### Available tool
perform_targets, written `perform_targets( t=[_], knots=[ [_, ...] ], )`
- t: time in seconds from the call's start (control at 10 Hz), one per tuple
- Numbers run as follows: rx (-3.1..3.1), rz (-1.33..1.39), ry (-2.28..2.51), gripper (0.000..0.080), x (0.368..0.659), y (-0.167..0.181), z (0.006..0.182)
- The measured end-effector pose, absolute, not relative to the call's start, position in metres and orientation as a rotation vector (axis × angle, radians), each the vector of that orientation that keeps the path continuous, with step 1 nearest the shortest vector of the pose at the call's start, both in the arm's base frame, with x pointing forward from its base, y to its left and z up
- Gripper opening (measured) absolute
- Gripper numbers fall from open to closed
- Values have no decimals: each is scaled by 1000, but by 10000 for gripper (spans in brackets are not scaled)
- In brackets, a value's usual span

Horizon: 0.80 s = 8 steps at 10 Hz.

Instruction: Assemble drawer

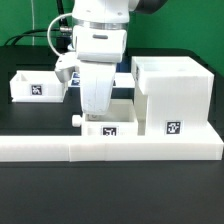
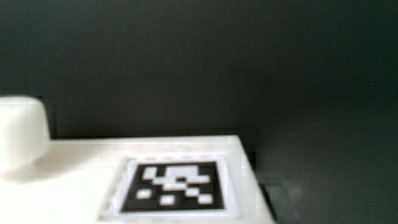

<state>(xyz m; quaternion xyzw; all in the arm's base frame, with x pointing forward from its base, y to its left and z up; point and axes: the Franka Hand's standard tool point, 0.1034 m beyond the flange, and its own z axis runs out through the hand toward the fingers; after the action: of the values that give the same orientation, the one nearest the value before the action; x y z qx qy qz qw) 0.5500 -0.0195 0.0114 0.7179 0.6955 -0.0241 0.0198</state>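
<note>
The tall white cube-like housing point(image 1: 170, 92) stands on the exterior view's right, with a square tag on its front. One shallow tagged tray point(image 1: 36, 86) lies at the back left. A second small tray point(image 1: 108, 127) with a round knob point(image 1: 78, 120) lies at the front centre, beside the housing. My gripper point(image 1: 97, 115) hangs straight down onto this tray, and its fingertips are hidden behind the tray's wall. The wrist view shows a white tagged surface point(image 2: 178, 186) very close, with a rounded white part point(image 2: 18, 135) beside it. No fingers show there.
The long low white border wall point(image 1: 110, 150) runs along the front, just before the small tray and the housing. The black table point(image 1: 40, 190) lies before it. Cables hang behind the arm at the back.
</note>
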Motion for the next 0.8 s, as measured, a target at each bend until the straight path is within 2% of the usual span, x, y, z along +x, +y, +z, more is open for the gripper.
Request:
perform_targets(
  t=[0.2,0.8],
  knots=[
    [2222,-67,2165,42,551,-9,12],
    [2222,-64,2163,42,552,-9,11]
  ],
)
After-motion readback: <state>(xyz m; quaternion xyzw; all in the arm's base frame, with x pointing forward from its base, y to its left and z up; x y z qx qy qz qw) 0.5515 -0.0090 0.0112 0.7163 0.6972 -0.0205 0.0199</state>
